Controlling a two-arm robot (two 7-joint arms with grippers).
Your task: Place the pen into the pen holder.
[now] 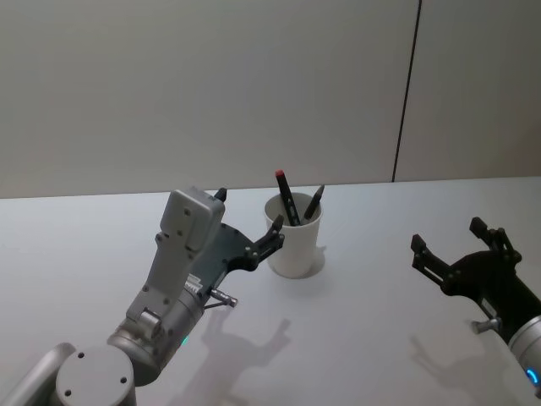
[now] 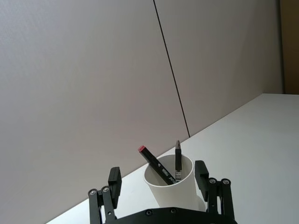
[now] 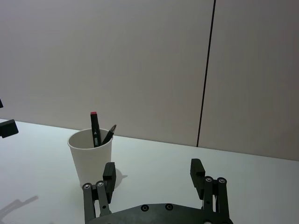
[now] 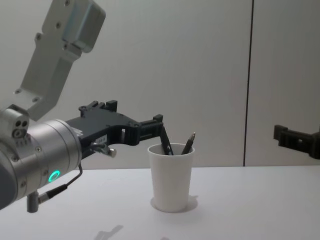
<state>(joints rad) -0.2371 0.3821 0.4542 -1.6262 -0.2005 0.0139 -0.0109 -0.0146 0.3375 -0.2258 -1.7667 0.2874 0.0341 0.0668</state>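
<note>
You have soft, even, fairly bright light from above; the left gripper (image 1: 248,210) and right gripper (image 1: 447,233) cast faint shadows on the table (image 1: 363,296), toward the near side.

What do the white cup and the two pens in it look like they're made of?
The pen holder is likely paper: matte white, thin wall, rolled rim. The red-capped pen and the dark pen are probably plastic with a slight sheen; the latter's tip looks metallic.

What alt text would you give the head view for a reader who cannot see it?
A white paper cup stands on a white table, holding a red-capped pen and a dark pen. The open left gripper is close beside the cup; the open right gripper is farther off, to the right.
</note>
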